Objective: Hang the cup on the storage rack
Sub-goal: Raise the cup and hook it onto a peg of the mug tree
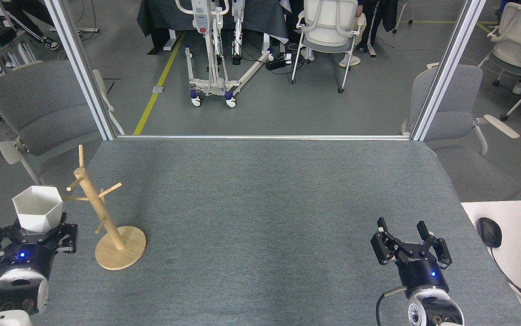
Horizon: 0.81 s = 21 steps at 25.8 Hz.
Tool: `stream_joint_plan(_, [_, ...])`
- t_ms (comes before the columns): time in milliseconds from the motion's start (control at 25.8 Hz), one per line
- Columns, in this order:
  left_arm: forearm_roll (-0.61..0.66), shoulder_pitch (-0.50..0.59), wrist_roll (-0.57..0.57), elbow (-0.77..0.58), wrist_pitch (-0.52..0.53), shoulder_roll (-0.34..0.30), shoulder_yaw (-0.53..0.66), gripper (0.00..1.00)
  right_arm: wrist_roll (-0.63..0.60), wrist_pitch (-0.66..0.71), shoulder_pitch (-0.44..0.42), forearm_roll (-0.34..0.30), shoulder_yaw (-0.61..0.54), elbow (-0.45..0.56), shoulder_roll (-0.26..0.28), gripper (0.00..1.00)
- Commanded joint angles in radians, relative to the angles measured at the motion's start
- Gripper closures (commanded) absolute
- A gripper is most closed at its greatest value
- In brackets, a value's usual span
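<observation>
Two claws visible: left claw [31, 235] pinches the cup [38, 207] upright, just left of the storage rack [103, 216]; right claw [406, 237] spread, idle over tabletop [265, 203].

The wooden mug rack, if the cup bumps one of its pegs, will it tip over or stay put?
The storage rack probably resists a light bump: its round disc base sits flat on the table. A hard push high up could rock it, since the post is slim and tall. It looks light, so it may slide instead.
</observation>
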<state>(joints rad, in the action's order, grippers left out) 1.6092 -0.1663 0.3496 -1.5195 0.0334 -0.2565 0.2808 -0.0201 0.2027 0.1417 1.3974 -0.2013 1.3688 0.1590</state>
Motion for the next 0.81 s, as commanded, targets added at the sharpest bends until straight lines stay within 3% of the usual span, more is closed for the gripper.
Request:
stream_joint_plan(0, [0.018,-0.001,0.000,0.001,0.000,0.002,-0.017,1.00,0.003,0.000,0.003,0.000,0.000,-0.004,-0.006,0.00])
stream_joint_plan(388, [0.032,0.011,-0.001,-0.002,0.005,0.000,-0.032,1.00,0.006,-0.002,0.030,0.008,-0.006,-0.014,-0.042,0.00])
stream_joint_plan(775, [0.061,0.033,-0.004,-0.005,0.008,-0.001,-0.072,1.00,0.003,0.000,0.042,0.000,-0.010,-0.034,-0.018,0.00])
